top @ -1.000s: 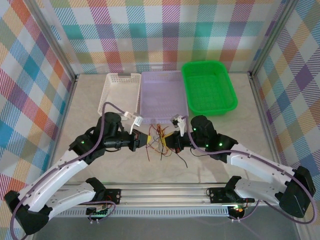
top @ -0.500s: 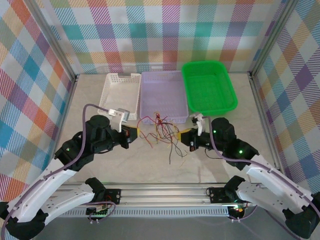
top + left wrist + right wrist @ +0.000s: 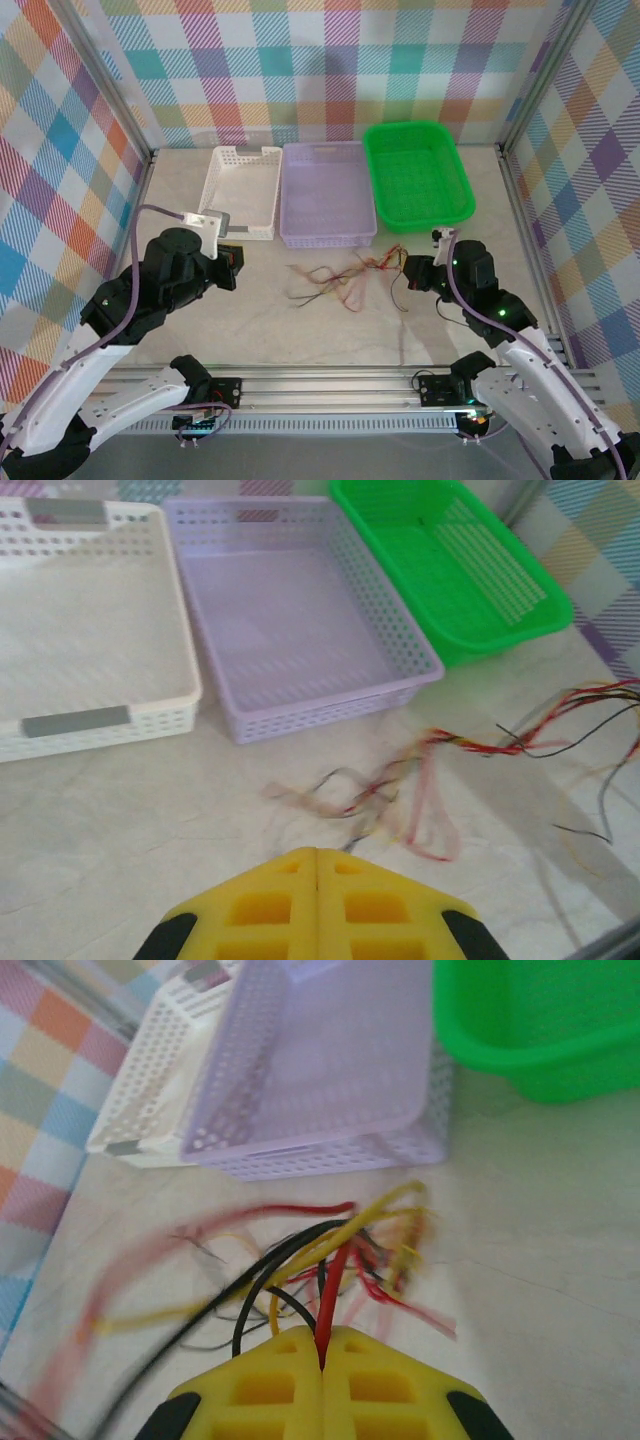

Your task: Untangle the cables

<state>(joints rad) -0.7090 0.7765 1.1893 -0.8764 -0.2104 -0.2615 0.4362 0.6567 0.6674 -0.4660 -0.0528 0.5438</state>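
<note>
The cables (image 3: 335, 282) are thin red, yellow and dark wires, hanging in a loose tangle above the table in front of the lavender tray. My right gripper (image 3: 407, 272) is at the tangle's right end. In the right wrist view it (image 3: 322, 1332) is shut on a red cable (image 3: 335, 1280), with black and yellow strands (image 3: 300, 1245) fanning out from the same spot. My left gripper (image 3: 232, 270) is left of the tangle and apart from it. In the left wrist view its yellow fingers (image 3: 317, 852) are pressed together with nothing between them, and the cables (image 3: 420, 780) hang blurred ahead of it.
Three trays stand side by side at the back: a white one (image 3: 240, 190), a lavender one (image 3: 325, 232) and a green one (image 3: 415, 215). Plaid walls enclose the table on three sides. A metal rail (image 3: 330, 385) runs along the near edge.
Both arms have drawn apart. My left gripper has backed off to the left, away from the tangle. My right gripper has moved right with the wires, and the bundle is stretched and spread out.
</note>
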